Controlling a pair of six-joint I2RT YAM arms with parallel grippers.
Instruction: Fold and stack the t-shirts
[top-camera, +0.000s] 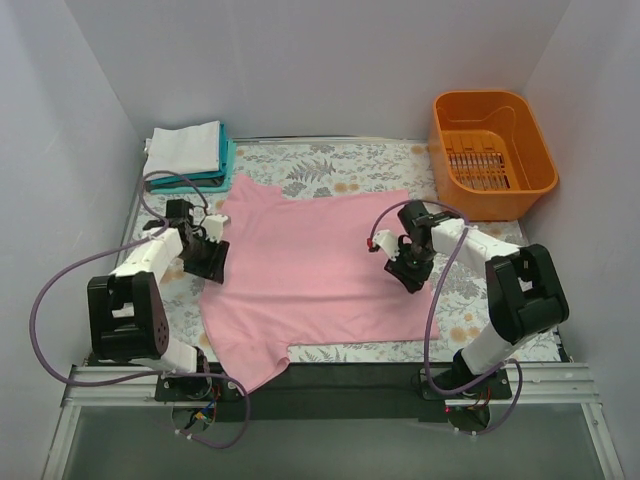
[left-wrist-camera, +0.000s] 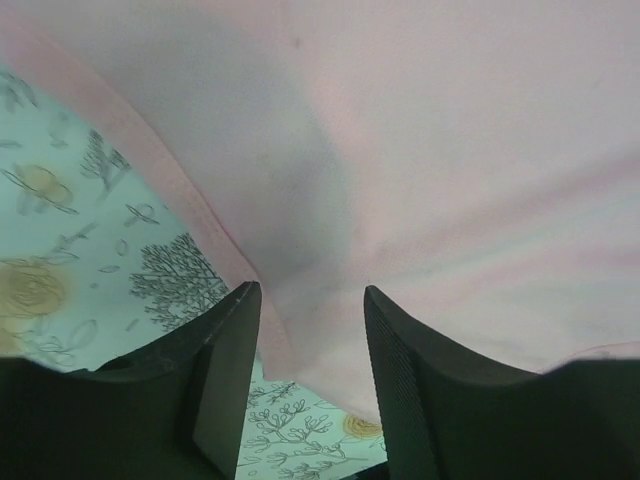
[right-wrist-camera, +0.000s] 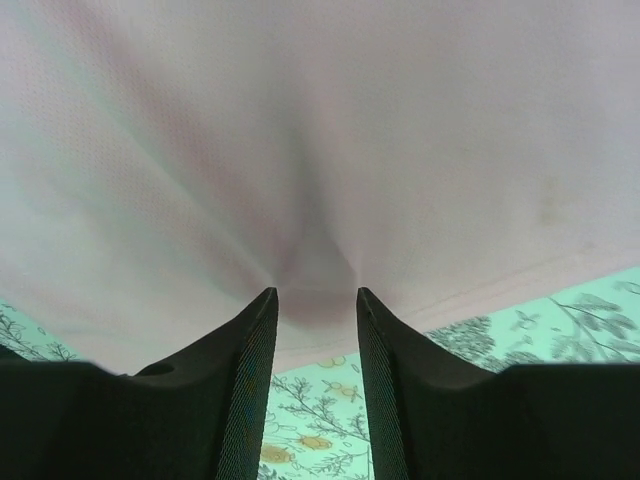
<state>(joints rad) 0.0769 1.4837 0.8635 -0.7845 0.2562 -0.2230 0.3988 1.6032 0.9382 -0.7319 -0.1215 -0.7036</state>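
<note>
While the floral surface (top-camera: 330, 160) carries a pink t-shirt (top-camera: 310, 270) spread flat across its middle, an arm works at each side edge.
An orange basket (top-camera: 495, 205) sits at the far right corner. At the far left corner, a folded white t-shirt (top-camera: 185, 148) lies on a folded teal t-shirt (top-camera: 229, 155). The left jaws are opening on the pink cloth at its left edge, the hem running into the gap between them. The right jaws are part open at the right edge, where the fabric puckers into a crease.
</note>
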